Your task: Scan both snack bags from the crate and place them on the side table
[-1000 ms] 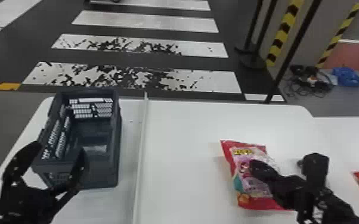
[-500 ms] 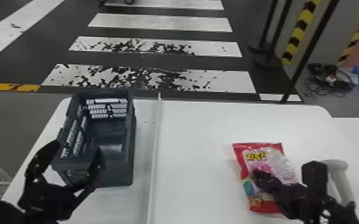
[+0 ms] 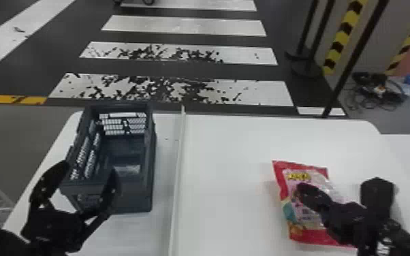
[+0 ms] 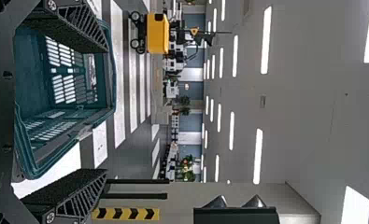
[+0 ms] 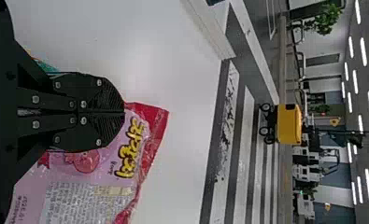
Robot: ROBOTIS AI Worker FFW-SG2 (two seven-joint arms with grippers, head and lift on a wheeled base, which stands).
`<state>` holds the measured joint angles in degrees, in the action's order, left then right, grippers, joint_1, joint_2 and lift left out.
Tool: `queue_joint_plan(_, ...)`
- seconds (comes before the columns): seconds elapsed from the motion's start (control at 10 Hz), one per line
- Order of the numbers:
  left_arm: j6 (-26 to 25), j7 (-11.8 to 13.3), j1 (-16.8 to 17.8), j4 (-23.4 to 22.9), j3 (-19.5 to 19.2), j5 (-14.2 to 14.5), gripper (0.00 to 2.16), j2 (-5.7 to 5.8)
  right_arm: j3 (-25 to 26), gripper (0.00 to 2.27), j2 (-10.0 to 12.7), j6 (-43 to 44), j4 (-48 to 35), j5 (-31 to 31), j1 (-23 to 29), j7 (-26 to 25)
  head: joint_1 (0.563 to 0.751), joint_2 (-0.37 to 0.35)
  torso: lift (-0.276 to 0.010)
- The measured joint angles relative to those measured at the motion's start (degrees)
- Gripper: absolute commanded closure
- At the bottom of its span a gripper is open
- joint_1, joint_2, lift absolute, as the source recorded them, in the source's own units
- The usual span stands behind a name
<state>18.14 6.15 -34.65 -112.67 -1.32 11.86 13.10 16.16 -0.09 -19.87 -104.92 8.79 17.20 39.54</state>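
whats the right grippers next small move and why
The right gripper should probably open next, so that it could then take the snack bag: its two fingers meet with nothing between them, over the bag, which lies on the white table.

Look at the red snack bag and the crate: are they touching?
Apart. The head view shows the snack bag well to the right of the crate, with white table and a raised strip between them.

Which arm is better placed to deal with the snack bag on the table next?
Right, I'd say: the right gripper, though shut, is over the bag. The left gripper is open by the crate, across the divider.
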Motion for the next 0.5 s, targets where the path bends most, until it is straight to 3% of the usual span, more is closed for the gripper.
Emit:
queue_joint_plan(0.2, 0.4, 0.0, -0.2, 0.0, 0.0, 0.0, 0.08, 0.00, 2.0, 2.18, 0.0, -0.4, -5.2, -3.0, 1.8, -0.9, 0.695, -0.040, -0.098)
queue_joint_plan(0.3, 0.8, -0.1, -0.4, 0.0, -0.1, 0.0, 0.08, 0.06, 3.8, 2.02, 0.0, -0.4, -5.8, -3.4, 2.0, -2.2, 0.695, -0.068, -0.098)
queue_joint_plan(0.4, 1.2, -0.1, -0.6, -0.2, -0.2, 0.1, 0.08, 0.16, 6.1, 1.70, 0.0, -0.5, -5.8, -3.8, 1.9, -2.6, 0.695, -0.100, -0.098)
queue_joint_plan(0.5, 1.5, -0.3, -0.7, -0.4, -0.3, 0.2, 0.08, 0.25, 8.7, 0.65, 0.0, -0.6, -5.7, -4.2, 2.0, -2.5, 0.695, -0.116, -0.098)
